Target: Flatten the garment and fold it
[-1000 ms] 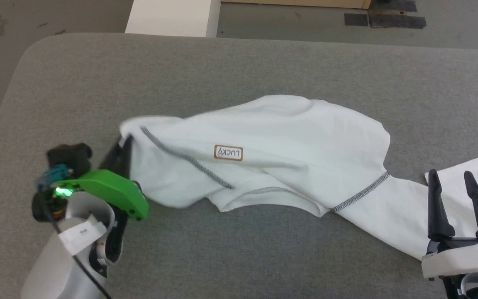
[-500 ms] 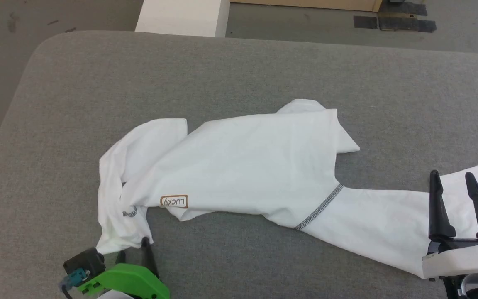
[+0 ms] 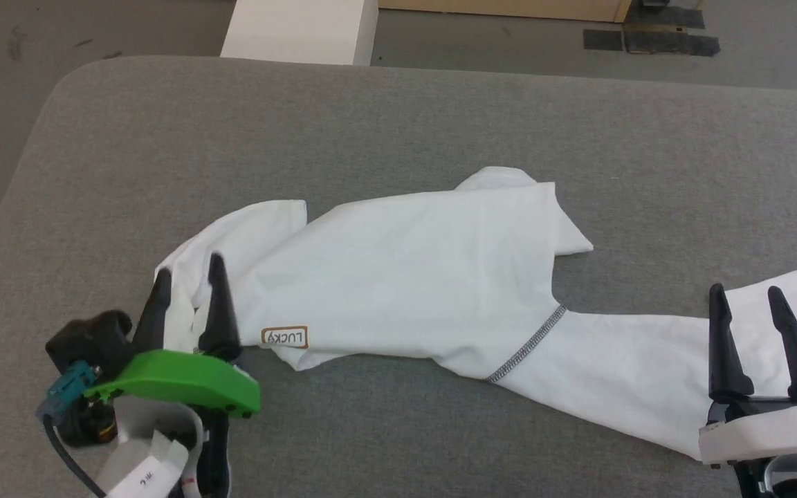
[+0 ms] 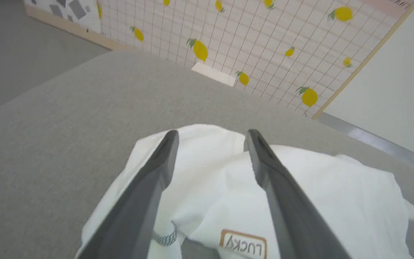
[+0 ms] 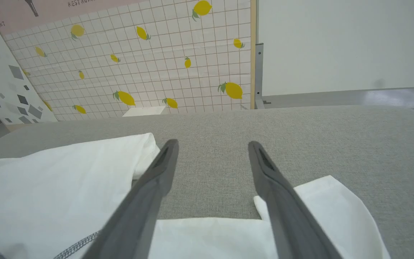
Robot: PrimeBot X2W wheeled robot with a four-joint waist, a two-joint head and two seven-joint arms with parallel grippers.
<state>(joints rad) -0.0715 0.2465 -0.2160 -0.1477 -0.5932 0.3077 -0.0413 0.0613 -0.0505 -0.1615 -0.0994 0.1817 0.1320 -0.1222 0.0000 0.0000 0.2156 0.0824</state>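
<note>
- Left claw [image 3: 187,270] and right claw [image 3: 744,294] both gape, holding nothing
- Garment [image 3: 412,277] lies bunched; best to pinch its crumpled left end low and draw it outward flat

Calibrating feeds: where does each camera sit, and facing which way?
Head view: on the head, looking down at the white long-sleeved fabric garment on the grey padded table; left gripper and right gripper show, both open.
Left wrist view: on that wrist, along its fingers, over the brown-bordered LUCKY patch.
Right wrist view: on that wrist, along its fingers, over the sleeve toward the lemon-patterned wall.
Shared: both wrist views show that wall.
</note>
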